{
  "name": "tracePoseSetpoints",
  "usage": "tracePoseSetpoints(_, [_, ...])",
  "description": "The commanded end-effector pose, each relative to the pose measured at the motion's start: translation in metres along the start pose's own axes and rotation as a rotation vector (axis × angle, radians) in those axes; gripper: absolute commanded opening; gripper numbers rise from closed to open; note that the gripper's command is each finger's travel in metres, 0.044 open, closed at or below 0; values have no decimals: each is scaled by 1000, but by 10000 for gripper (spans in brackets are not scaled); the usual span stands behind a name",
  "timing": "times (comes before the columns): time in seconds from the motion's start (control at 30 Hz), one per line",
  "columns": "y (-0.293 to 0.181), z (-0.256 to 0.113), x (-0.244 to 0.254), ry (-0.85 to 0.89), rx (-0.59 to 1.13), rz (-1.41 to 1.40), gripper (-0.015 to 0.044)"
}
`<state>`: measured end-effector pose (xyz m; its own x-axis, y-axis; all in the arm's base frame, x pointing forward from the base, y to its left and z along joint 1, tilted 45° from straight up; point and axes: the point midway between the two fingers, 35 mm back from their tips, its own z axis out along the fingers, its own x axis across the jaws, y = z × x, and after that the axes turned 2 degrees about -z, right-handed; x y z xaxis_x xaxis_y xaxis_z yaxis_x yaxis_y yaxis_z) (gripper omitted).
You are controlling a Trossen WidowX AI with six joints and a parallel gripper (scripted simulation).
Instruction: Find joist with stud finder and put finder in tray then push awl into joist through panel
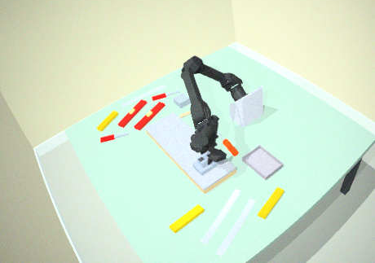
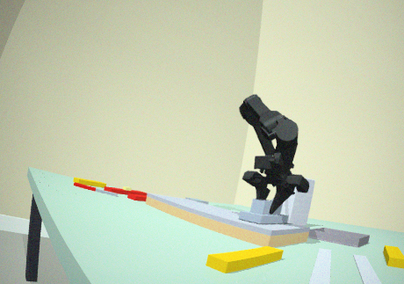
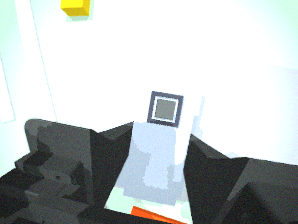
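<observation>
The pale floor panel [image 1: 168,131] [image 2: 189,208] lies on the table. My gripper [image 1: 209,159] [image 2: 267,205] [image 3: 159,129] is shut on the pale blue-grey stud finder [image 1: 200,167] [image 2: 256,217] [image 3: 153,155], whose base appears to rest flat on the panel near its front right end. Its square display [image 3: 165,109] is plain grey, with no green light. The awl [image 1: 231,147] [image 3: 156,216] lies on the table behind the panel, orange handle toward the tray; its thin shaft is barely visible. The grey tray [image 1: 262,163] [image 2: 344,237] is empty, right of the panel. The joist is hidden.
Yellow blocks [image 1: 187,218] [image 1: 271,203] [image 2: 244,259] and white strips [image 1: 221,216] [image 1: 236,227] lie in front. Red bars [image 1: 133,113] [image 1: 150,116] and red-handled tools [image 1: 108,138] [image 1: 159,97] lie left. A white upright plate [image 1: 249,107] stands behind; a grey block [image 1: 182,100] lies beyond the panel.
</observation>
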<state>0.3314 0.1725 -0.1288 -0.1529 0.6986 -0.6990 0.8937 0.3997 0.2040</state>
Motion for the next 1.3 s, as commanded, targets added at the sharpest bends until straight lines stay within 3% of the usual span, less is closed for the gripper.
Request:
tracePoseSetpoints(0.0, [-1, 1, -8, -8, 0, -2, 0])
tracePoseSetpoints(1.27, [-3, 1, -63, -11, 1, -4, 0])
